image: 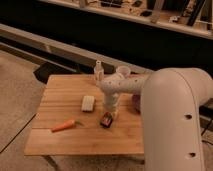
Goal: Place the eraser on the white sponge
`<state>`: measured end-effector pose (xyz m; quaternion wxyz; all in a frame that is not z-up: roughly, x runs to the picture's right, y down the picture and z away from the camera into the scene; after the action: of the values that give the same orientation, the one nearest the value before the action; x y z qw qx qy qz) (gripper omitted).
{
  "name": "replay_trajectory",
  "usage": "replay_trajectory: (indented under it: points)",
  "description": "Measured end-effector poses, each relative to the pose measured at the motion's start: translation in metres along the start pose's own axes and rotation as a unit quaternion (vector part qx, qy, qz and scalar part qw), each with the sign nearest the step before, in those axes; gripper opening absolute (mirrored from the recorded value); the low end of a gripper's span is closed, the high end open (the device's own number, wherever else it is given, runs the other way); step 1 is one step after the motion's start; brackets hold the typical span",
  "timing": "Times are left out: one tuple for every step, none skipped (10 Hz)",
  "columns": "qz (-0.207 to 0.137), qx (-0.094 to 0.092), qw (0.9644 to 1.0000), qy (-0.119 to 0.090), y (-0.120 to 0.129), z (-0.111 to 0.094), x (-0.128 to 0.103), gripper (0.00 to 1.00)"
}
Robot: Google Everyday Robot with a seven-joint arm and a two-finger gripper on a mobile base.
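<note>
**Claw down at the eraser, sponge lying apart to its left**

The robot's white arm (172, 115) fills the right side of the view. Its thick upper part rises from the lower right corner, and a thinner forearm reaches left across the back of the bench and then bends downward.

The wooden bench (55, 142) is a slatted, light-brown top standing on a grey floor. A long dark rail runs behind it.

The claw (109, 113) hangs at the end of the bent-down forearm, low over the middle of the bench. It is right at the upper edge of the eraser. Whether it is open or closed, and whether it has hold of anything, cannot be told from this view.

The orange carrot (64, 125) lies on the front left part of the bench, tilted, well apart from the claw.

The white cup (123, 71) stands at the back edge, just behind the forearm. A small bottle (98, 72) stands upright just to the left of the cup.

The white sponge (88, 103) lies flat to the left of the claw, near it but not touching it, with nothing on top of it.

The eraser (106, 120) is right at the claw's tip. It is dark with a reddish stripe, and it is to the right of the sponge and a little nearer the front, separated from it by bare wood.
</note>
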<state>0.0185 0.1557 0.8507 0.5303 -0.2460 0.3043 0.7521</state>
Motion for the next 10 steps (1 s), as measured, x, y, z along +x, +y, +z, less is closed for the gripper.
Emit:
replay_trajectory:
  points:
    - [-0.029, 0.002, 0.9996, -0.007, 0.008, -0.019, -0.003, 0.00]
    - [-0.050, 0.005, 0.9987, -0.013, 0.013, -0.033, -0.005, 0.00]
    - [-0.079, 0.010, 0.9967, -0.019, 0.022, -0.050, -0.008, 0.00]
    - [-0.106, 0.015, 0.9940, -0.024, 0.031, -0.063, -0.012, 0.00]
    - [-0.134, 0.023, 0.9903, -0.029, 0.042, -0.075, -0.018, 0.00]
    - [-0.157, 0.028, 0.9866, -0.034, 0.054, -0.085, -0.024, 0.00]
    - [-0.176, 0.033, 0.9831, -0.038, 0.065, -0.091, -0.030, 0.00]
    - [-0.201, 0.038, 0.9779, -0.043, 0.081, -0.097, -0.039, 0.00]
    - [-0.216, 0.040, 0.9747, -0.045, 0.092, -0.098, -0.045, 0.00]
    - [-0.230, 0.042, 0.9712, -0.046, 0.104, -0.098, -0.051, 0.00]
